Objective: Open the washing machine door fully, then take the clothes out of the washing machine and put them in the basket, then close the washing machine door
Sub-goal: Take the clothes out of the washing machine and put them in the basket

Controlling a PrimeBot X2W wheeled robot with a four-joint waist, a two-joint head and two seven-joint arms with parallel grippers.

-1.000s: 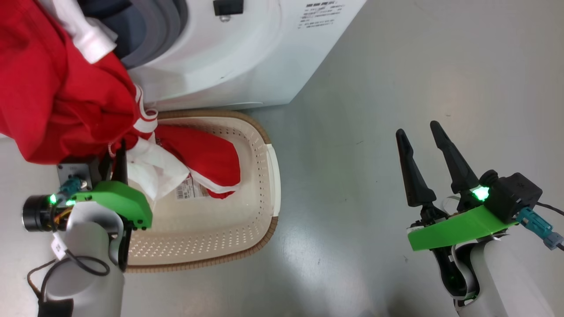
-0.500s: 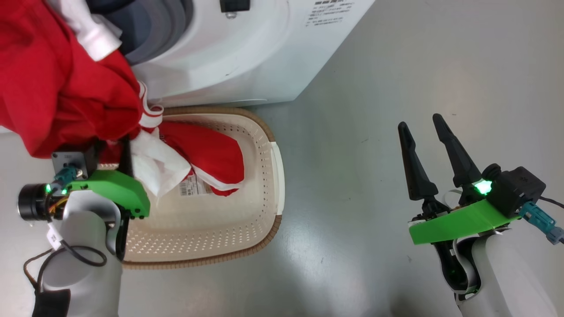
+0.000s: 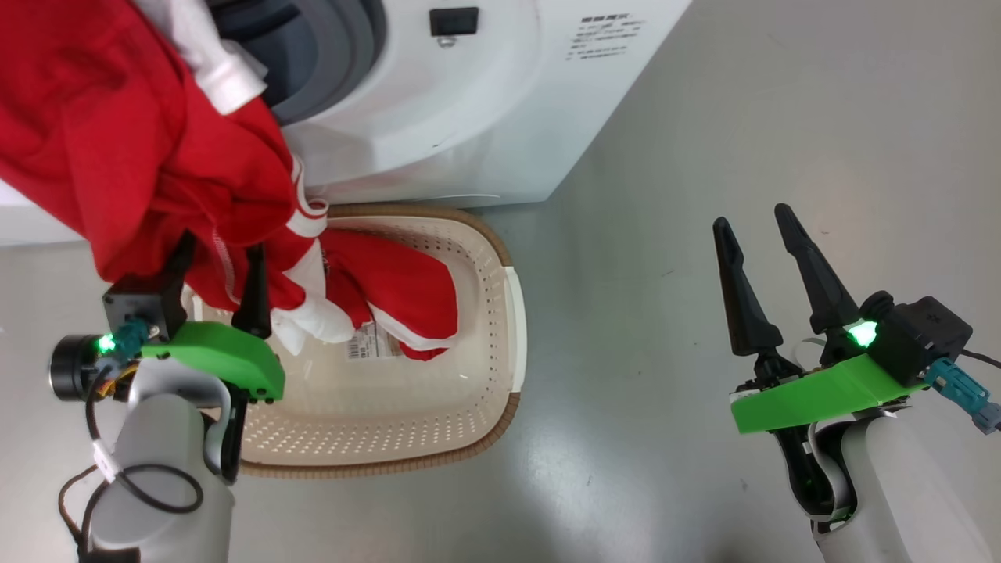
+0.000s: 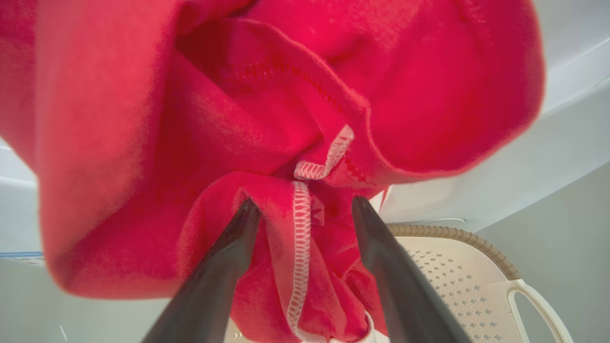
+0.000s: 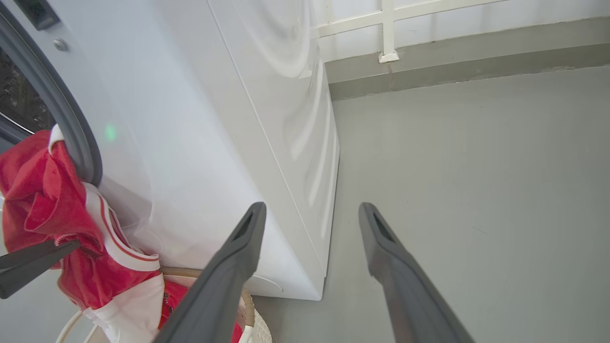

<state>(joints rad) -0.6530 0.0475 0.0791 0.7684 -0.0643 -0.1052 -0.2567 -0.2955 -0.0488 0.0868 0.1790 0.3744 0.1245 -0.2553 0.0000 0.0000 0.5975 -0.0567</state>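
Observation:
The red clothes [image 3: 117,141] hang out of the washing machine [image 3: 469,117] opening at the upper left, and their lower end with white trim lies in the cream basket [image 3: 512,313] on the floor in front. My left gripper [image 3: 222,242] stands open over the basket's left side. Red fabric [image 4: 305,143] drapes loosely between its fingers [image 4: 238,238]. My right gripper [image 3: 751,216] is open and empty above the bare floor, well right of the basket. The washing machine door is out of view.
A grey floor [image 3: 704,117] spreads to the right of the machine. In the right wrist view the machine's white side [image 5: 267,119] is close on the left, with a wall base [image 5: 452,62] behind. A paper label [image 3: 374,342] lies inside the basket.
My left gripper has opened, letting go of the red fabric, which now sags a little lower into the basket. The head camera has shifted. The right gripper stays open.

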